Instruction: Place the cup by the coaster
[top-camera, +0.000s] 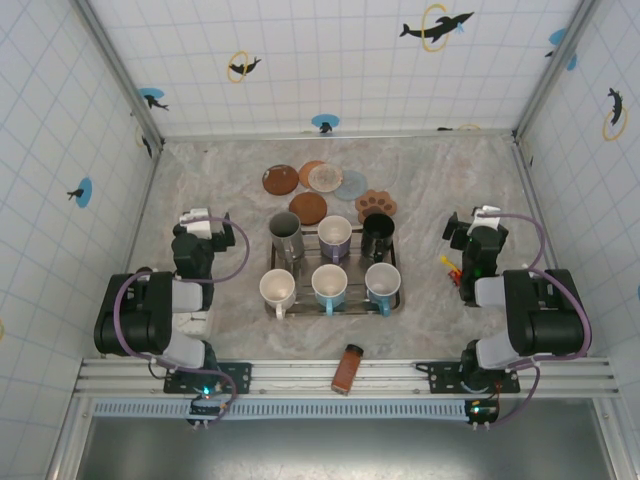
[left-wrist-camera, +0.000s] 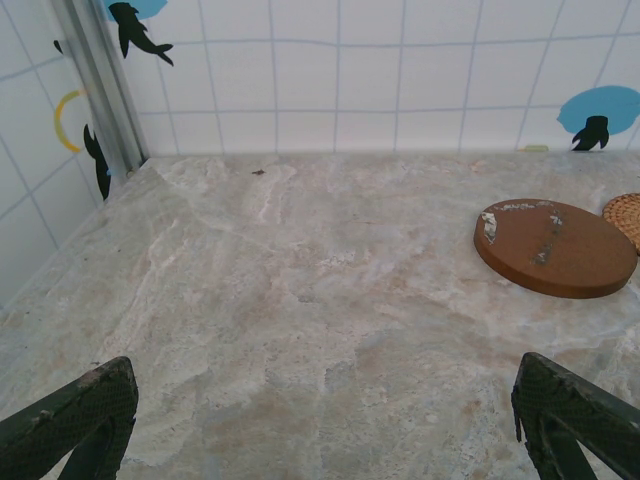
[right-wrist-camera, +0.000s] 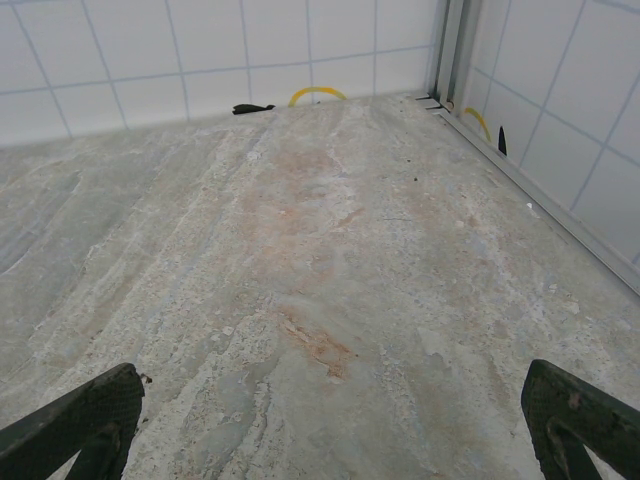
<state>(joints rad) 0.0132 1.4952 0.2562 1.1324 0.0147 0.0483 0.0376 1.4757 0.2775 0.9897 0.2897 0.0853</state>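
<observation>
- L gripper (top-camera: 207, 222): fingers wide apart, nothing btwn them. It sits low over the bare tabletop (top-camera: 190, 180), left of the rack, wrist cam facing the back wall. Reads as parked, w/ no reach begun.
- Dark brown round coaster (left-wrist-camera: 555, 247): flat on the table, ahead and right of the L fingers. It's the leftmost of the coaster cluster (top-camera: 325, 188) behind the rack. The discs partly overlap, w/ a paw-shaped coaster (top-camera: 376, 203) at the right end. Open table behind and to the sides of them, so room to set a cup alongside.
- Wire rack (top-camera: 332, 313), mid-table, holds six cups upright in 2 rows. Back row: steel tumbler (top-camera: 285, 235), purple mug (top-camera: 335, 236), black mug (top-camera: 377, 232). Front row: white mug (top-camera: 277, 289), blue mug (top-camera: 329, 287), pale-blue mug (top-camera: 382, 285). The task's cup is prob. one of these and not yet lifted; can't tell which.
- Small brown item (top-camera: 347, 370) on the near rail, unrelated as far as I can judge.
- R gripper (top-camera: 478, 222): fingers also wide apart and empty, low over bare table right of the rack. The back-row cups are closest to the coasters, so either arm could take one.
</observation>
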